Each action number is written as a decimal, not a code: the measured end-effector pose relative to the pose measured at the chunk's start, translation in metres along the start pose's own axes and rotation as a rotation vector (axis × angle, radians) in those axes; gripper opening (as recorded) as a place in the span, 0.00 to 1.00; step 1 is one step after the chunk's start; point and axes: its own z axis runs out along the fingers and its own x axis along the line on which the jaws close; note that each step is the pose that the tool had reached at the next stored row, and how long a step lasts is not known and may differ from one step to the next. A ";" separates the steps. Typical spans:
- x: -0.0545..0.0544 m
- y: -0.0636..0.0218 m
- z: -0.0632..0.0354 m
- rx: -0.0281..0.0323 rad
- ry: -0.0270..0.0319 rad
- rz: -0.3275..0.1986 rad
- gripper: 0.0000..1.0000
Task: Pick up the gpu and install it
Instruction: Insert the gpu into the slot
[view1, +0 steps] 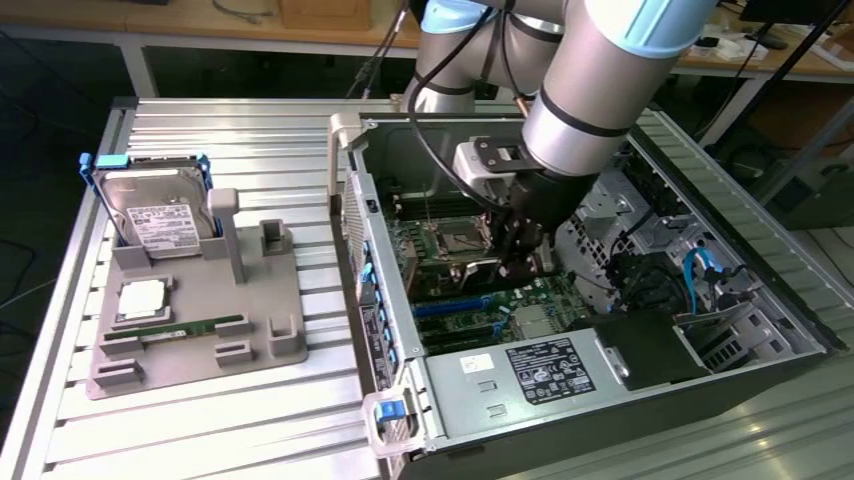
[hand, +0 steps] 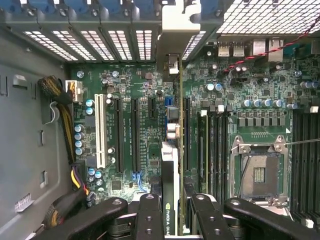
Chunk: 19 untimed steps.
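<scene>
In the exterior view the arm reaches down into the open computer case (view1: 747, 235), its gripper (view1: 521, 255) low over the motherboard (view1: 447, 240). On the exterior view's left, a grey holder (view1: 200, 345) carries a hard drive (view1: 158, 215) (standing upright) and a memory stick (view1: 187, 328).

In the wrist view the gripper (hand: 173, 215) has its jaws pinching the gpu (hand: 170, 167), which is seen edge-on. The card stands over the green board beside a long black slot (hand: 186, 130), with its silver bracket (hand: 177, 30) against the case's rear slot openings. Whether it is seated, I cannot tell.
</scene>
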 end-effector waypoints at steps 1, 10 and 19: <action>0.000 0.0005 0.0005 0.0001 0.0001 0.000 0.27; 0.000 0.0032 0.0020 0.0001 0.0002 0.000 0.27; 0.000 0.0095 0.0044 -0.0001 0.0001 0.000 0.27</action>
